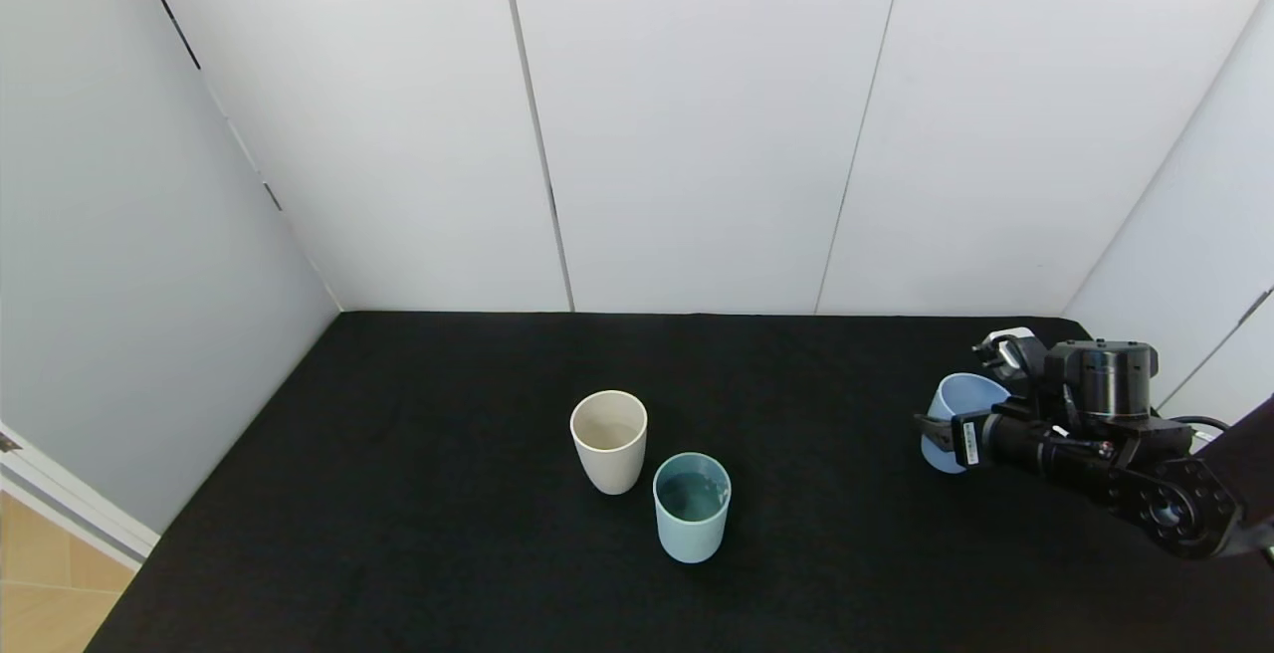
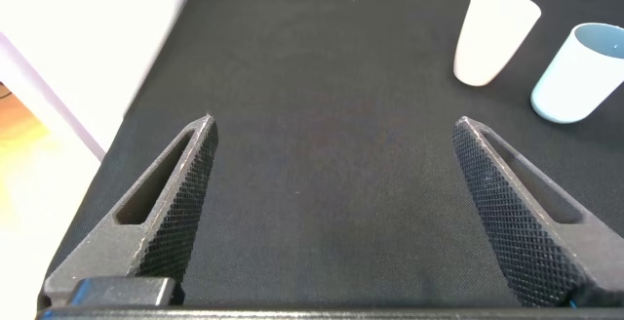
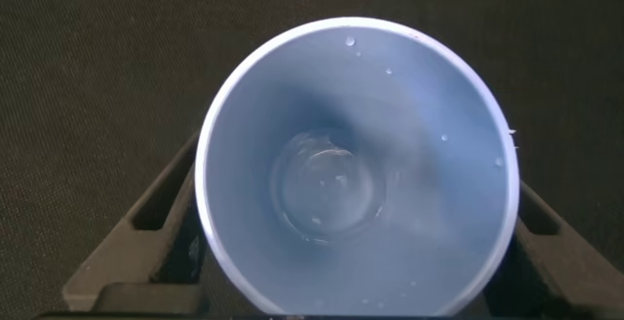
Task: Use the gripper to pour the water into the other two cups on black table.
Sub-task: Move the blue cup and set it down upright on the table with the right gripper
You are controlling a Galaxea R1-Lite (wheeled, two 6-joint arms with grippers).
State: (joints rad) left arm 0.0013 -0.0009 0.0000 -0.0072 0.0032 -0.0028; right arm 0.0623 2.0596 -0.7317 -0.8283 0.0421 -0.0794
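The cream-beige cup (image 1: pixel 608 439) and the pale teal cup (image 1: pixel 692 506) stand upright side by side in the middle of the black table (image 1: pixel 398 474). Water (image 1: pixel 693 496) shows in the teal cup; a faint surface shows in the cream one. My right gripper (image 1: pixel 946 426) is at the table's right side, opening around the periwinkle-blue cup (image 1: pixel 960 412), which is roughly upright. In the right wrist view that cup (image 3: pixel 429 115) sits between the fingers with a thin film of water (image 3: pixel 327 185) at its bottom. My left gripper (image 2: pixel 333 125) is open and empty above bare cloth.
White panel walls close the table at the back and both sides. The left wrist view shows the cream cup (image 2: pixel 492 37) and the teal cup (image 2: pixel 580 71) farther off, and the table's left edge (image 2: pixel 146 96) with floor beyond it.
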